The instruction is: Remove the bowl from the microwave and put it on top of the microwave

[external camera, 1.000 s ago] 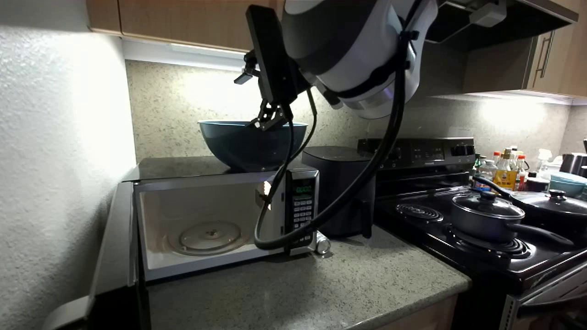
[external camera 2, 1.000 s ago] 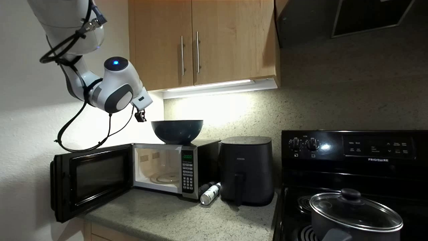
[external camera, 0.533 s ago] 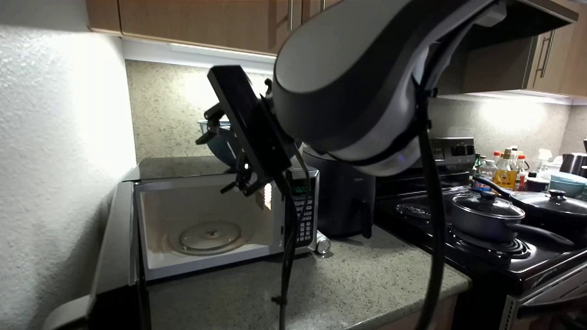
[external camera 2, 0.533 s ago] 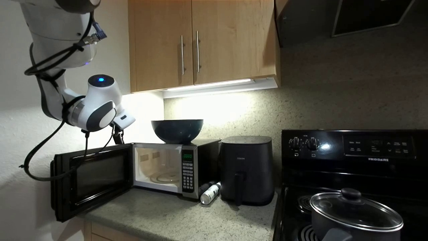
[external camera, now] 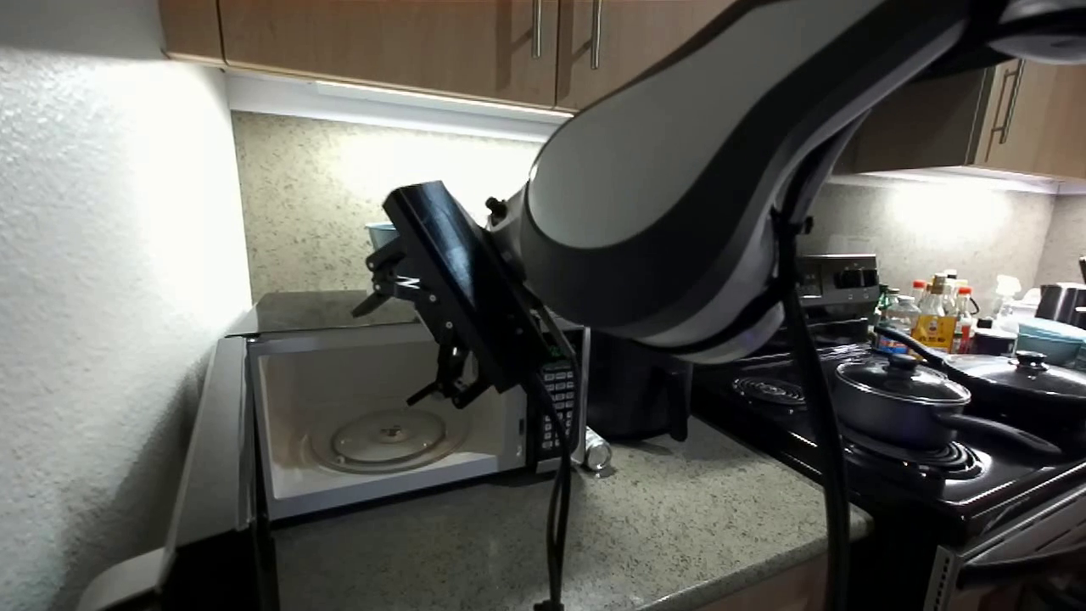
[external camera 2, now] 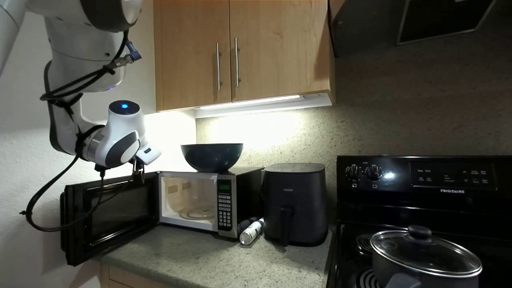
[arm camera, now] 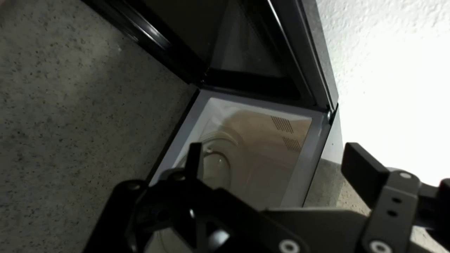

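On top of the microwave [external camera 2: 224,208], the bowl [external camera 2: 212,157] is being supported upright, and no placing is being done. In front of the microwave, the 2 fingers [arm camera: 364,174] are being held wide apart, with nothing being gripped. A slow retreat straight away from the microwave is being advised, with both its open door [external camera 2: 124,208] and the bowl being avoided.

Bowl [external camera 2: 212,157] dark blue; counter [external camera 2: 208,254] speckled grey.
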Robot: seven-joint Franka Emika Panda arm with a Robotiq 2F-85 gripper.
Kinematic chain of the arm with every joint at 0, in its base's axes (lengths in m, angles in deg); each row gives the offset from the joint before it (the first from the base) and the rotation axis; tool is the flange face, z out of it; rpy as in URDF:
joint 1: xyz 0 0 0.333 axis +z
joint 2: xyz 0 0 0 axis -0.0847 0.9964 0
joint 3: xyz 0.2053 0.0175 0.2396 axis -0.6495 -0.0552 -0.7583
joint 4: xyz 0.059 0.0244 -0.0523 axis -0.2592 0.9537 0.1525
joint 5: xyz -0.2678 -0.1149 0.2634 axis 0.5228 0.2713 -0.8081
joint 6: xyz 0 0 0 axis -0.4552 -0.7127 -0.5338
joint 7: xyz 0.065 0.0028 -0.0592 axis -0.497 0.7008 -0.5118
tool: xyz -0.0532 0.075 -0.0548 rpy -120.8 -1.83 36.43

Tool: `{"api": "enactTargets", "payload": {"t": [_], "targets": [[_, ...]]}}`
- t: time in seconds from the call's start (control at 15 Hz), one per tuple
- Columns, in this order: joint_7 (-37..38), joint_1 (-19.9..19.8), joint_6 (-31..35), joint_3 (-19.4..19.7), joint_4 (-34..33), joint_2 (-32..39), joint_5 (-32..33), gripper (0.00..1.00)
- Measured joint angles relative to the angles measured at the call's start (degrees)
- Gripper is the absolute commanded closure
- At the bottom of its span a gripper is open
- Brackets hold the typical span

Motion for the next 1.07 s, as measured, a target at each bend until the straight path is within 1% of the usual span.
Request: {"api": "enactTargets", "payload": {"t": [0.27, 0.4, 0.53, 0.8, 0.93, 1.07], "targets": [[-0.4, -4.1, -7.7, -8.6, -4.5, 5.5, 0.9, 0.00], [-1.0, -5.1, -11.4, -10.8, -6.1, 8.0, 0.9, 0.00], [-1.2, -5.5, -14.7, -11.3, -7.2, 9.8, 0.9, 0.00], [-3.2, -5.3, -20.2, -11.3, -8.5, 12.7, 1.1, 0.00], [-4.5, -4.9, -21.3, -11.6, -9.2, 13.5, 1.8, 0.00], [-9.0, -3.1, -22.1, -10.8, -9.8, 13.6, -0.8, 0.00]]}}
